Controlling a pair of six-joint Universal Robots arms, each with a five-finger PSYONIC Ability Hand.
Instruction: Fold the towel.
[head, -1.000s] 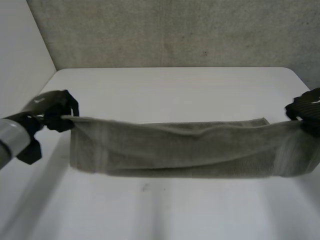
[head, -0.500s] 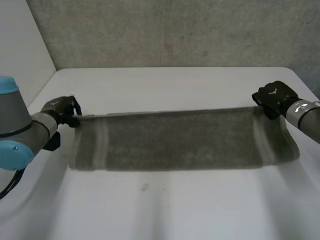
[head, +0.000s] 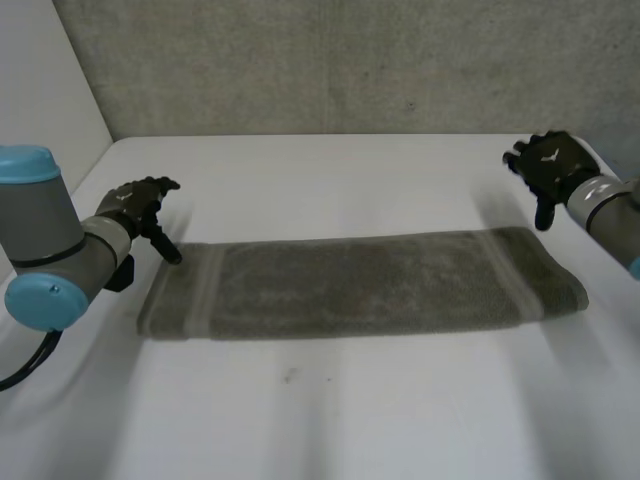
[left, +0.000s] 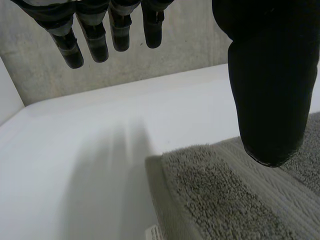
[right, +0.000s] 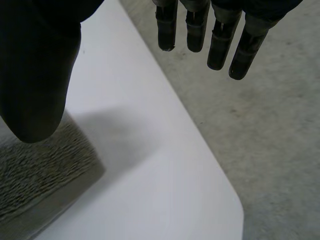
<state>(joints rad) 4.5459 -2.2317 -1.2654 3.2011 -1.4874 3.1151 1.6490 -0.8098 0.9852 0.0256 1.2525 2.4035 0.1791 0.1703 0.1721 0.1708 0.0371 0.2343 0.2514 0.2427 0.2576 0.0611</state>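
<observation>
Table: white, bare along the near side.

Towel: lies flat across the table's middle as a long folded strip, with a pale band near each end (small white tag on its edge by the left hand, left wrist view).

Left hand: just beside the towel's far left corner. Fingers straight, spread well from the thumb, holding nothing.

Right hand: past the towel's far right corner, apart from the cloth. Fingers straight, empty.

Grey wall behind the table.
</observation>
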